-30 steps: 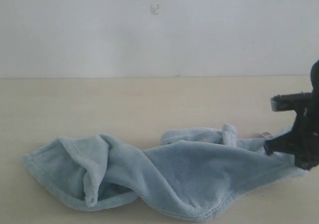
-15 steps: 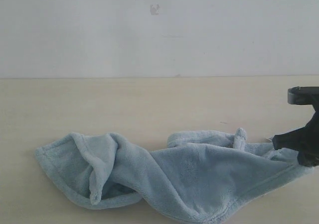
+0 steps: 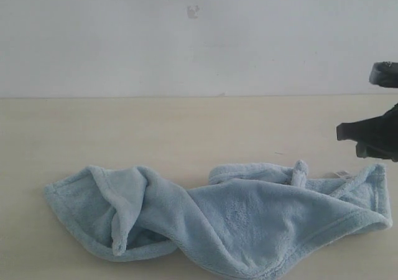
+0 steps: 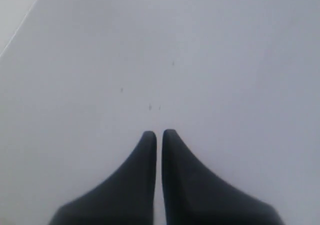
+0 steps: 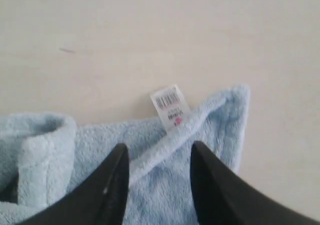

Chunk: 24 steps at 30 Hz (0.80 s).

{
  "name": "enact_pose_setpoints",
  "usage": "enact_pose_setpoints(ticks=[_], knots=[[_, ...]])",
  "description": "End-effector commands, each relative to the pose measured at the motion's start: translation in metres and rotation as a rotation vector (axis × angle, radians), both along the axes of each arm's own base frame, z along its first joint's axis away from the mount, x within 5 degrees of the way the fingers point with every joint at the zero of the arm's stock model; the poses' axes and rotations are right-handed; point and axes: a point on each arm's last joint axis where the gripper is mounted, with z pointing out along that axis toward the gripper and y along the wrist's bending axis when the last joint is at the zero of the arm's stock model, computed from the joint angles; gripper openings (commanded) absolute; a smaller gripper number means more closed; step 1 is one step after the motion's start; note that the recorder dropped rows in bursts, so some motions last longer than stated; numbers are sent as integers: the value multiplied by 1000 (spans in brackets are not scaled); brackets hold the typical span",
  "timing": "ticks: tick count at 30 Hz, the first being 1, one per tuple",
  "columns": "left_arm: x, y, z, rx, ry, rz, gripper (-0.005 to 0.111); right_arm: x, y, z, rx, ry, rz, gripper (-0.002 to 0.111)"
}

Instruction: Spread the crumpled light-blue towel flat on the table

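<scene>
- Right pincer (image 5: 159, 147): jaws apart, nothing clamped between them. In the exterior view it (image 3: 373, 140) hangs above the cloth and does not touch it.
- Directly beneath the right pincer: one corner of the towel (image 5: 160, 185), lying on the table (image 5: 150, 35). From the wrist, the stitched hem (image 5: 200, 116) runs slantwise across the gap between the two fingers.
- Just past the fingertips: a small white tag (image 5: 170, 106) with a barcode and a pink mark. It is attached at the hem and lies partly on the table.
- A little off from the pincer, toward the left arm's side: a rolled fold (image 3: 300, 171) standing up from the cloth.
- Farther the same way: the rest of the towel (image 3: 249, 218) stretches away from the pincer, twisted, with a bunched, doubled-over end (image 3: 118, 211) farthest from it. Not flat.
- Beyond the pincer: table (image 3: 186, 130), then a plain white wall (image 3: 186, 43).
- Left pincer (image 4: 159, 133): fingers together, nothing between them, facing a plain pale surface. It is out of the exterior view, so I cannot tell its place relative to the towel.
</scene>
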Motion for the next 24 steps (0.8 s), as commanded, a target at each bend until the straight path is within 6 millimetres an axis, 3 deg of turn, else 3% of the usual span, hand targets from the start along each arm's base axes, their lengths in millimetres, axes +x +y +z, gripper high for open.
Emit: enact_pose_setpoints(ticks=[1, 4, 8, 13, 16, 20, 21, 24], knots=[[-1, -10, 27, 242, -12, -15, 4, 5, 20, -2, -52, -52, 163, 39], [19, -29, 19, 703, 114, -65, 4, 11, 53, -18, -39, 36, 318, 39], [49, -49, 3, 1072, 280, -213, 4, 17, 84, -32, -27, 185, 454, 39], [75, -54, -24, 1323, 538, -309, 4, 22, 72, -34, -50, 210, 413, 39], [95, -50, -30, 1250, 801, -343, 4, 29, 47, -35, -49, 204, 276, 39], [127, -53, -7, 672, 1064, -353, 4, 32, 19, -37, -3, 228, 136, 39], [132, -55, -6, 628, 1111, -355, 4, 33, 17, -39, 1, 237, 125, 39], [148, -58, -18, 722, 1227, -378, 4, 34, 13, -48, 3, 267, 113, 39]])
